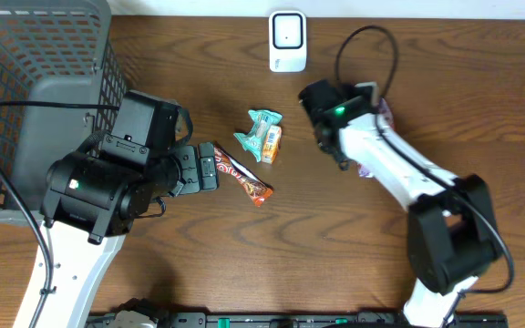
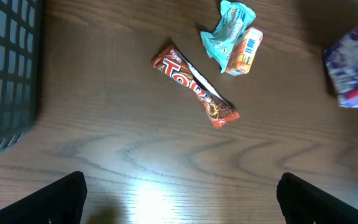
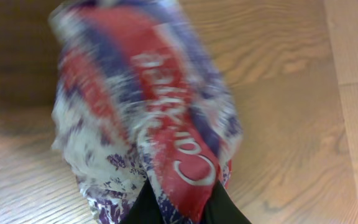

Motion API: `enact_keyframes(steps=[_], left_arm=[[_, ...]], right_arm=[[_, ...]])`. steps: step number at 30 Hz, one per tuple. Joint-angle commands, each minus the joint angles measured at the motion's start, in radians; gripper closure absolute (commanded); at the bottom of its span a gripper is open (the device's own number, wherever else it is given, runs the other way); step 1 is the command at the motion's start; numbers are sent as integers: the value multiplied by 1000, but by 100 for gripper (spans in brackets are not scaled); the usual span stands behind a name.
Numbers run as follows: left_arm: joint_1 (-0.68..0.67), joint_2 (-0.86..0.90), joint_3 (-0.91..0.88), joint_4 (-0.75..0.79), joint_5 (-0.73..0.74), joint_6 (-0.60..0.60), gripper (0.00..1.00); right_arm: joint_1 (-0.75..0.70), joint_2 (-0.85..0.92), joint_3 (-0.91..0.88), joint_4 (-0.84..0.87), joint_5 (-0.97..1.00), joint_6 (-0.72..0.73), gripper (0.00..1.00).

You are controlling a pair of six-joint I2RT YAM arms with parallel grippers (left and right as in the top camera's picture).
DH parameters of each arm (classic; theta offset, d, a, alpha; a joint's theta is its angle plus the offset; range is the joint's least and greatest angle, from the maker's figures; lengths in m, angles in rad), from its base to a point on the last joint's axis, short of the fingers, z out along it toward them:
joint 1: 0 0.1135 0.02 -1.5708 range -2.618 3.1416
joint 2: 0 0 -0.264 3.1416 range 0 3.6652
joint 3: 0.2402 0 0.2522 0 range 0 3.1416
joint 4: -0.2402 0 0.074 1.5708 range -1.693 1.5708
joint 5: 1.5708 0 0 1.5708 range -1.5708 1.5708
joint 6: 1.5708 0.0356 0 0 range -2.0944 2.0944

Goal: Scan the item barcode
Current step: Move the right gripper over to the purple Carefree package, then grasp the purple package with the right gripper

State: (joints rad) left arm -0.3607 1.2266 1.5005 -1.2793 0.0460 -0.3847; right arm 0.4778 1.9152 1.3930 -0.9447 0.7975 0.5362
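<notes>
On the wooden table (image 1: pixel 481 82), a grey mesh basket (image 1: pixel 25 55) sits far left and a white scanner (image 1: pixel 287 41) at the far edge. In the middle lie 1 red chocolate bar (image 1: pixel 242 175), 1 teal wrapper (image 1: pixel 261 128) and 1 orange pack (image 1: pixel 272 144) touching it. The left gripper (image 2: pixel 179 199) gapes wide, holding nothing, beside the bar. The right gripper (image 3: pixel 179 208) is clamped on a red, purple and white packet (image 3: pixel 148 112), near the scanner's right.

Showing glossy crinkled film on the candy bar (image 2: pixel 194 87), grained wood on the table (image 1: pixel 335 255), matt plastic on the upper-left basket (image 1: pixel 25 55).
</notes>
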Motion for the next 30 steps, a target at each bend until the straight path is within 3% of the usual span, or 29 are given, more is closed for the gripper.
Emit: enact_keyframes(steps=[1, 5, 9, 11, 16, 21, 25, 30], left_arm=[[2, -3, 9, -3, -9, 10, 2], [2, -3, 9, -3, -9, 10, 2], [2, -3, 9, -3, -9, 10, 2], [2, -3, 9, -3, -10, 10, 2], [2, -3, 9, -3, -10, 10, 2], [2, -3, 9, -3, -10, 10, 2], [2, -3, 9, -3, -9, 10, 2], [2, -3, 9, -3, -10, 10, 2]], right_arm=[[71, 25, -6, 32, -77, 29, 83], [123, 8, 45, 64, -210, 26, 48], [102, -20, 188, 14, -366, -48, 28], [68, -30, 271, -19, -484, -136, 11], [-40, -34, 406, -135, -681, -265, 1], [-201, -27, 389, -177, -860, -381, 1], [-320, -8, 352, -153, -1075, -584, 1], [-409, 24, 252, -5, -1307, -786, 1]])
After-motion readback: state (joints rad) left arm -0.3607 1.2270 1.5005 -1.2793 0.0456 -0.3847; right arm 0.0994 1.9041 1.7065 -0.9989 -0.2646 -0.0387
